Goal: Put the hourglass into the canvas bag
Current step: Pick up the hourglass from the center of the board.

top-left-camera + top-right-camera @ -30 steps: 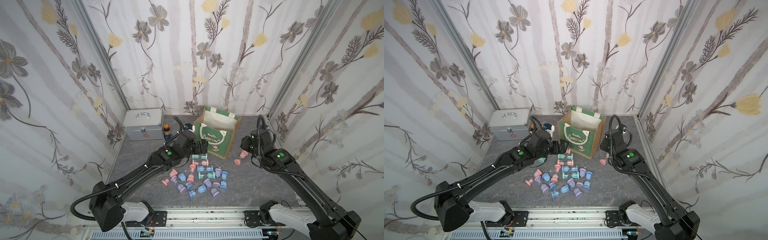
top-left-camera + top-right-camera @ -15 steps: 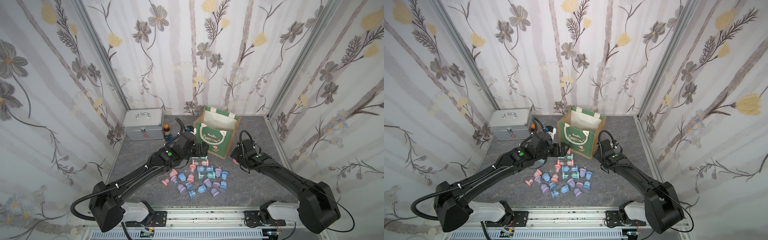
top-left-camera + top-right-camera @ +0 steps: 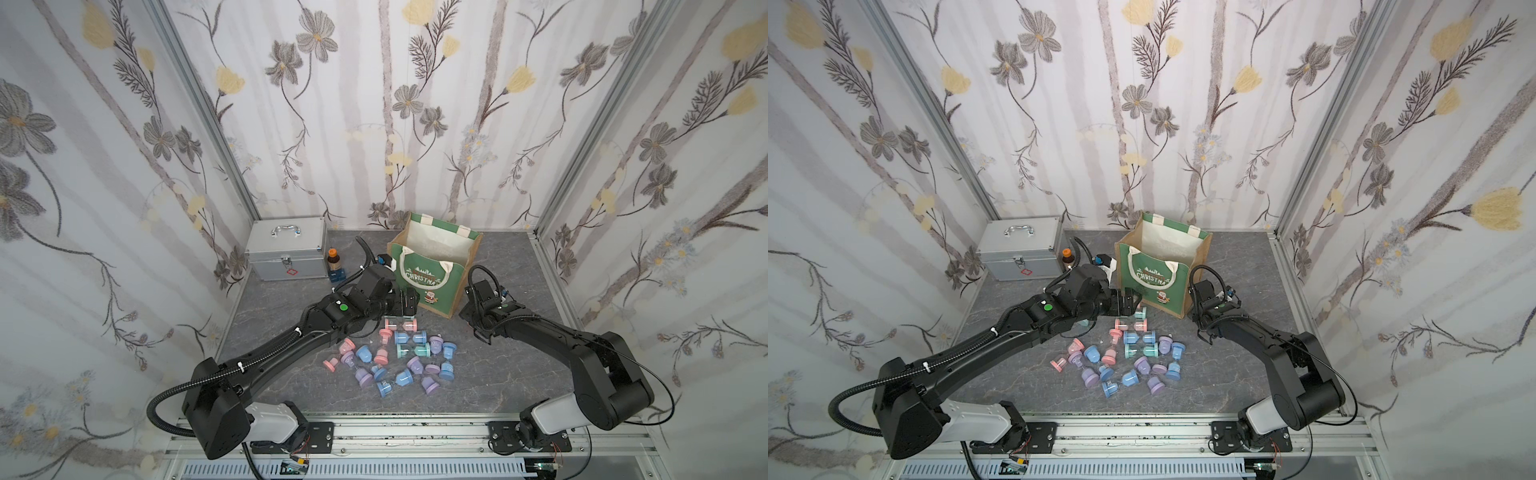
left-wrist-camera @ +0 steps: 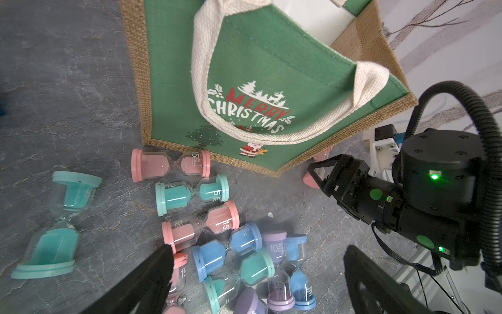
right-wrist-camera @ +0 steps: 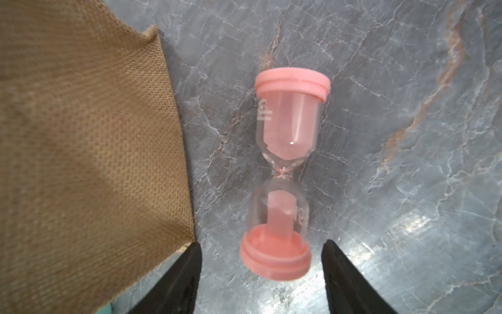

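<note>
The left tool (image 4: pixel 258 248) is held wide open over the hourglass pile (image 3: pixel 401 337) on the tabletop (image 3: pixel 291 299), in front of the bag (image 3: pixel 432 270). A pink hourglass (image 5: pixel 286 136) is seen lying just beside the bag's jute side, its cap untouched between the parted jaws of the right tool (image 5: pixel 261 243).

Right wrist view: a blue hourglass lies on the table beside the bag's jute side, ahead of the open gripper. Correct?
The hourglass is pink, not blue; the right wrist view shows it. Otherwise right: on the table, beside the jute side of the canvas bag, ahead of the open right gripper.
</note>
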